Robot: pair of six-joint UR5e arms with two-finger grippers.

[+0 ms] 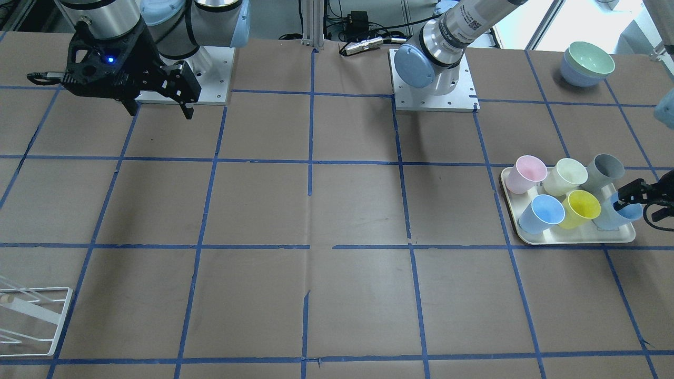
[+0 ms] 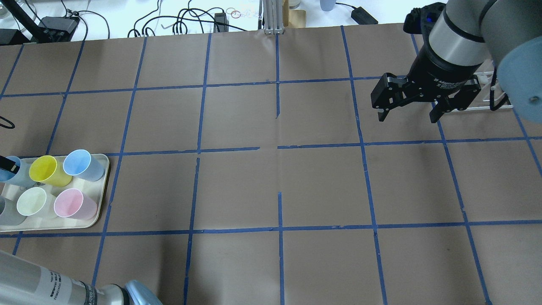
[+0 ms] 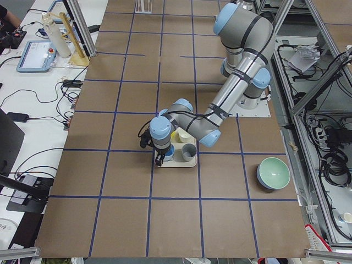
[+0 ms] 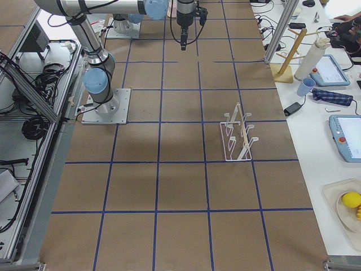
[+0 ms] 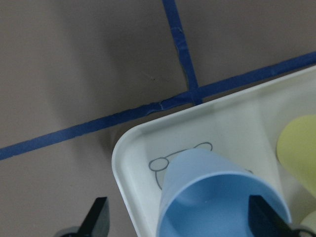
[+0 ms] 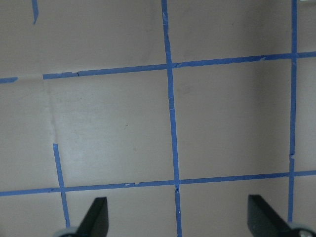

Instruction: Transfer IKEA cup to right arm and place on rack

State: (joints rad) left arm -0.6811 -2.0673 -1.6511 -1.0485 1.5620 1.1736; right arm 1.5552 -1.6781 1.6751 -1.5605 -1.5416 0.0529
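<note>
The IKEA cup [image 1: 613,217], pale grey-blue, stands at the outer corner of the cream tray [image 1: 574,239]. It also shows in the left wrist view [image 5: 217,192] and at the overhead view's left edge [image 2: 15,176]. My left gripper [image 1: 645,202] is open at the cup. In the left wrist view one finger [image 5: 266,219] is over the cup's mouth by its wall, and the other finger [image 5: 96,219] is outside, clear of it. My right gripper [image 2: 406,118] is open and empty, hovering high near its base. The white wire rack [image 4: 238,135] stands on the table.
The tray also holds a sky-blue cup [image 1: 542,213], a yellow cup [image 1: 579,208], a pink cup [image 1: 526,173], a cream cup [image 1: 566,176] and a grey cup [image 1: 605,171]. Stacked bowls [image 1: 587,63] sit behind the tray, near the left arm's base.
</note>
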